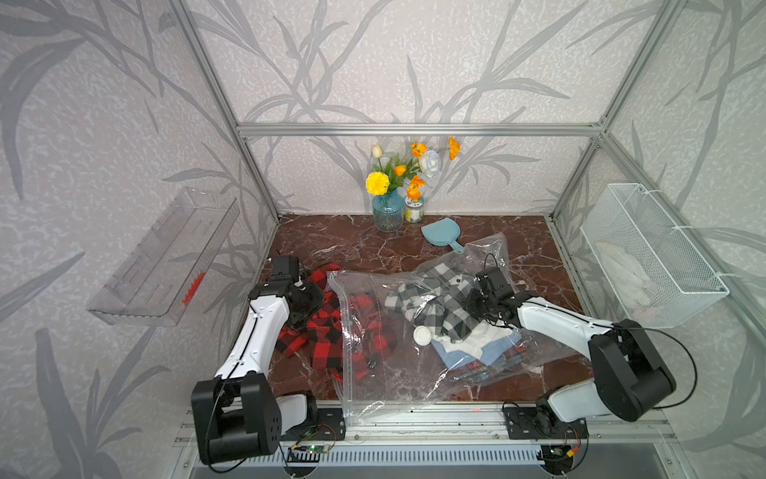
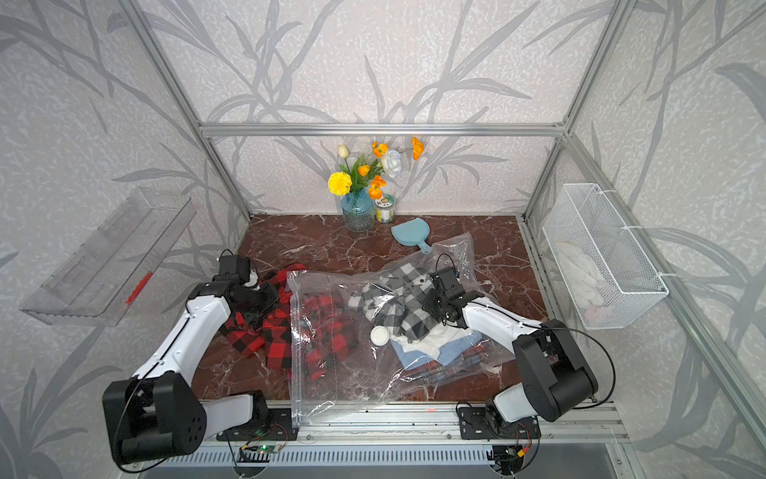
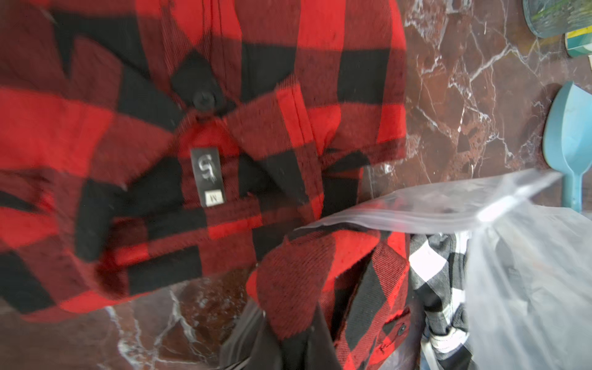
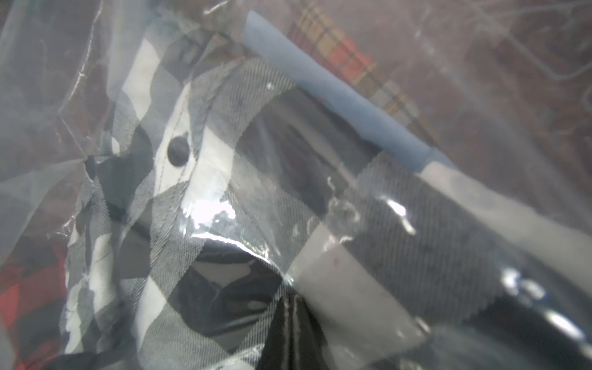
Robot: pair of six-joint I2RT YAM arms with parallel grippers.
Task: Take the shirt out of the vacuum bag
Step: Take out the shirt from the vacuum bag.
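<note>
A red-and-black check shirt (image 1: 315, 331) lies half out of the vacuum bag (image 1: 398, 373) at the bag's left-hand mouth. Its collar and upper part are spread on the dark red marble worktop (image 1: 373, 249), and the rest is inside the clear film. The left fingers (image 3: 246, 346) are closed on a fold of the red cloth just outside the mouth. The bag lies across the middle of the worktop, its near edge overhanging the front rail and its round white valve cap (image 1: 422, 335) facing up. Inside, toward the right, a black-and-white check shirt (image 1: 439, 307) lies crumpled on a folded stack of clothes (image 1: 476, 356) in white, blue and plaid. The right fingers (image 4: 288, 320) are pinched together on the bag's film above that shirt. At the far edge stand a blue glass vase of flowers (image 1: 387, 213) and a small tin (image 1: 414, 209), with a light blue scoop (image 1: 437, 233) beside them. A white wire basket (image 1: 671, 257) hangs on the right wall, a clear plastic tray (image 1: 166, 257) on the left.
</note>
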